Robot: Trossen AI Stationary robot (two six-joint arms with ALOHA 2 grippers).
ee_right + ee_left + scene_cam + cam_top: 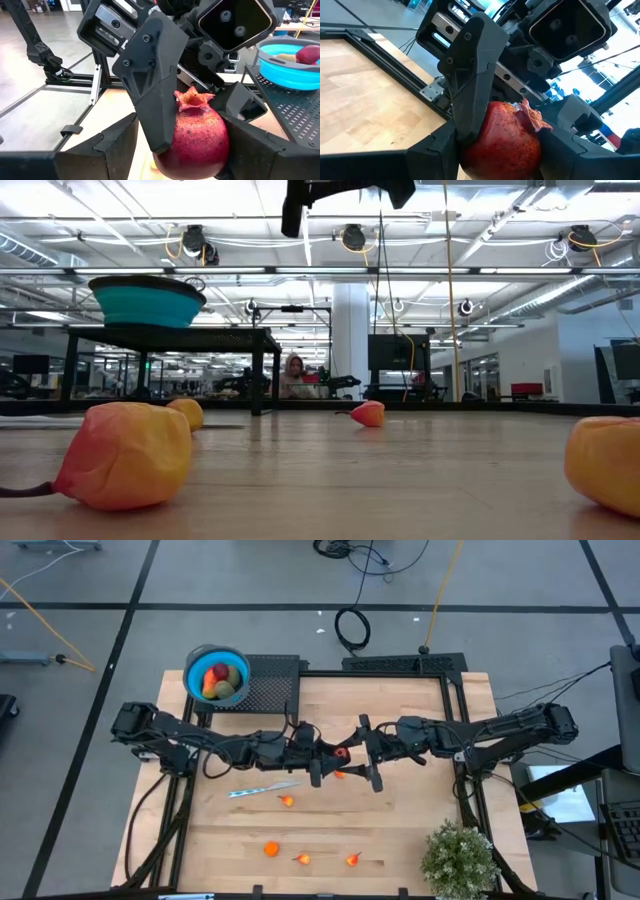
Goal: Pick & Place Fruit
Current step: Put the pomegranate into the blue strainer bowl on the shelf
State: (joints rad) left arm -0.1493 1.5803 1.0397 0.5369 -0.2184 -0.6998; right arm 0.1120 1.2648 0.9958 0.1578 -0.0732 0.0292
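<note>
Pomegranate-like red fruit, the biggest piece, hangs above the middle of the table in the high view, caught between both grippers where the two arms meet nose to nose. You have it there, I judge, as a hand-over in the air. The blue bowl sits on the dark mesh stand at the upper left of the frame, on the left arm's side, so passing the fruit across saves the right arm a long reach.

The left gripper has its fingers clasped on the fruit's flanks, with the crown pointing up and away. The right gripper comes in from the opposite side. It is opening to let go, and its wrist view shows the fruit still between its fingers.

The bowl already holds a few pieces: red, orange and green-brown. Four small orange fruits lie loose toward the lower middle of the high view, with the knife just above them.

From table height you see only the grippers' undersides, cut off at the top edge, and the red fruit not at all. In the overhead picture it is a small red speck between dark fingers.
</note>
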